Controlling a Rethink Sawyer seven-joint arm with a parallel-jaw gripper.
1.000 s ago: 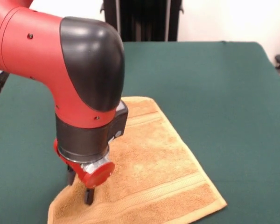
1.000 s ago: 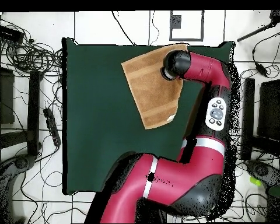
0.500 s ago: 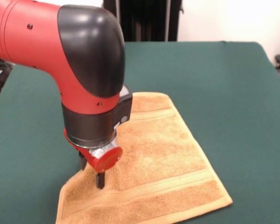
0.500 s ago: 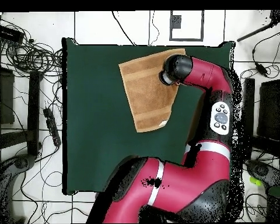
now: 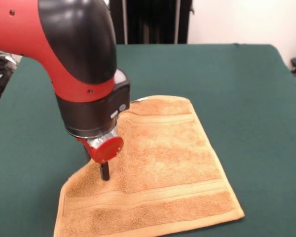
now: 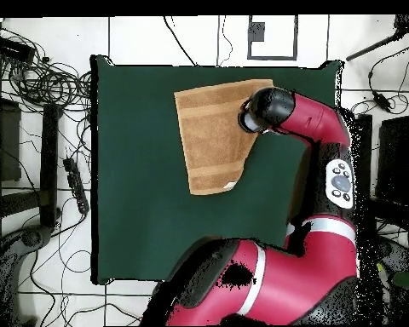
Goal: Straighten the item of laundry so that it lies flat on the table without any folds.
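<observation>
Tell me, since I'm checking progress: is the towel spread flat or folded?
Mostly spread; the towel bunches where the gripper hovers over its edge.

Towel point(image 5: 163, 173) lies on the table point(image 5: 246, 89), fingers point(image 5: 104, 170) at its left edge.

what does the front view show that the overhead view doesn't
Only the front view shows the gripper below the wrist, its dark tip hovering above the towel near the towel's left edge, plus the terry pile and the stripe bands up close. Only the overhead view shows the whole arm, the table's full outline, and the cables on the floor around it. Both show the towel spread on the green table with the arm's end over one side of it.
</observation>
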